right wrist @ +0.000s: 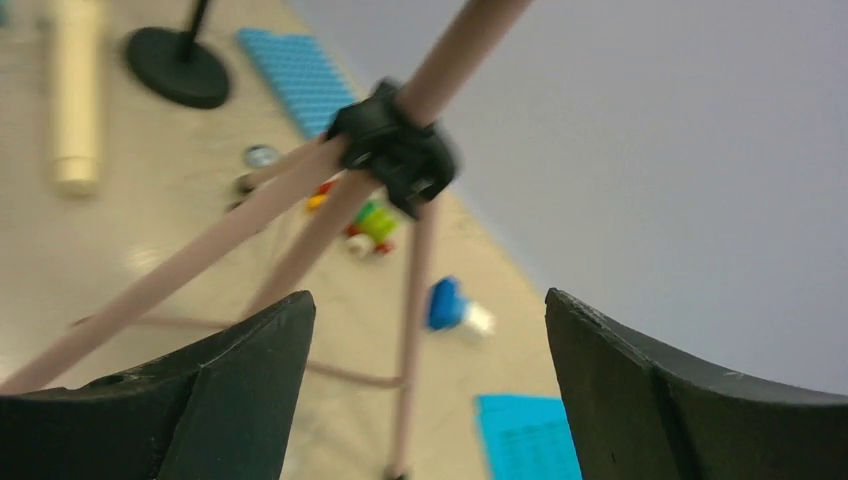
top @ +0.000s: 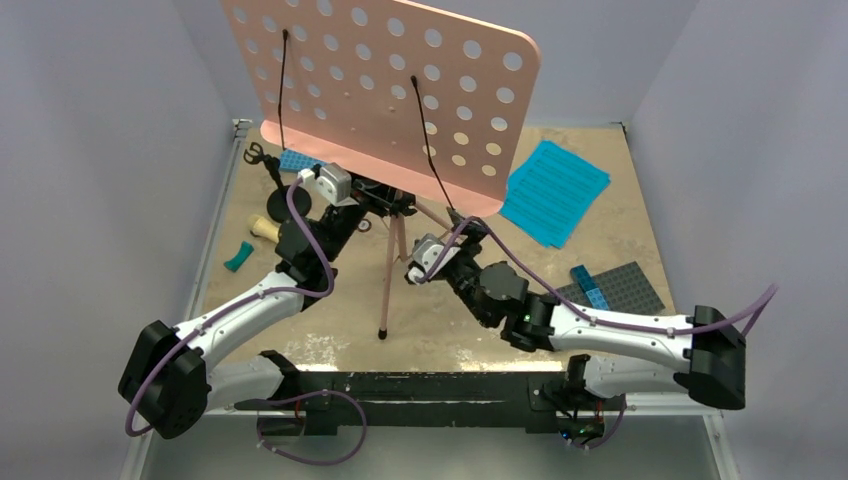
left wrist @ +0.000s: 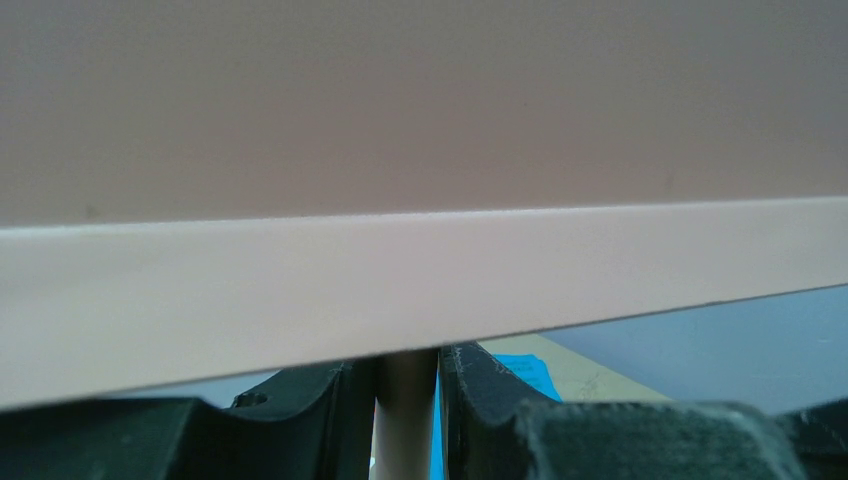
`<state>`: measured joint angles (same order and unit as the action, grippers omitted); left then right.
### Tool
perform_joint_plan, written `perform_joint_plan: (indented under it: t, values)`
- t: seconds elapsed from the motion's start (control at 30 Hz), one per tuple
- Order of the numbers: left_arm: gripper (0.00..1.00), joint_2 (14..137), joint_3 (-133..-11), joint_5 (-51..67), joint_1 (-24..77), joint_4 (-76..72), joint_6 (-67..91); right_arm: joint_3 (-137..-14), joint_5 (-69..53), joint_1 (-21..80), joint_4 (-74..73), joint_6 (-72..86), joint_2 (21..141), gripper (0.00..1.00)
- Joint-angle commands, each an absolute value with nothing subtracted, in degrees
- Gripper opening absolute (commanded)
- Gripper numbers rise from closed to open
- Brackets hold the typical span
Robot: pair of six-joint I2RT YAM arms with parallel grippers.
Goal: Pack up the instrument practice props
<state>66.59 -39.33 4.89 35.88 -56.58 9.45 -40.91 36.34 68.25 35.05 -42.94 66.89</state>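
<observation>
The pink music stand's hole-dotted board [top: 380, 80] stands upright on its tripod [top: 390, 270] at the table's middle. My left gripper [top: 388, 200] is shut on the stand's pole just under the board; in the left wrist view the pole [left wrist: 405, 410] sits between my left gripper's [left wrist: 405, 395] jaws. My right gripper [top: 468, 226] is open and empty beside the tripod, facing its black hub [right wrist: 395, 150]; in the right wrist view a leg runs between my right gripper's [right wrist: 428, 330] jaws. Cyan sheet-music pages [top: 555, 190] lie back right. The cream microphone [top: 265, 228] and black mic stand [top: 262, 158] are at left.
A blue baseplate [top: 300, 160] lies behind the stand at left. A grey baseplate [top: 620, 290] with a blue brick [top: 590, 285] sits front right. A teal brick [top: 238, 258] lies at left, and small coloured toys [right wrist: 370, 225] lie behind the tripod. Walls enclose the table.
</observation>
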Motion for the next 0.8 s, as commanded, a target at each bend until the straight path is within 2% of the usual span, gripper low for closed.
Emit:
perform_joint_plan:
  t: [0.0,0.07,0.27,0.33,0.47,0.6,0.77]
  values:
    - [0.0,67.8,-38.5,6.9,37.1,-45.5,13.1,-40.2,27.2,68.6,8.5,-8.5,61.2,0.89]
    - [0.0,67.6,-38.7,6.9,37.1,-45.6,13.1,-37.0,21.9,68.6,7.6,-2.0,59.7,0.89]
    - [0.0,67.2,-39.2,6.9,37.2,-45.4,13.0,-30.0,16.4,66.8,9.6,13.3,59.0,0.9]
    - [0.0,67.0,-39.1,6.9,37.1,-45.7,13.1,-28.6,10.0,62.4,11.1,19.9,58.2,0.9]
    - [0.0,66.1,-38.4,7.2,37.2,-46.4,13.5,-26.2,-10.8,48.8,18.4,34.1,57.2,0.86]
    - [0.0,65.2,-37.6,7.5,37.3,-46.6,13.0,-31.3,-22.6,40.6,20.3,44.8,58.5,0.85]
    - [0.0,64.9,-36.9,8.2,37.3,-47.1,12.5,-39.9,-30.2,35.0,23.8,59.7,64.9,0.86]
